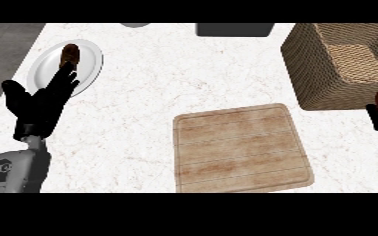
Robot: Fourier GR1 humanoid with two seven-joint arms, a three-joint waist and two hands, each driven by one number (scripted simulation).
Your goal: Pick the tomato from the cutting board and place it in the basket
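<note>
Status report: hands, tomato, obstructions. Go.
Left hand open, resting by plate. Right hand barely visible at right edge. Cutting board bare, tomato unseen. Basket unobstructed.

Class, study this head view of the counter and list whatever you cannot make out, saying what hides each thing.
- Tomato: not on the cutting board; only a reddish sliver at the right edge, above the right hand.
- Right hand: cut off by that edge, fingers unreadable.
- Basket: inside partly cut off.
- Grey object and dark object: cropped at top.
- Plate: partly hidden by left hand.
</note>
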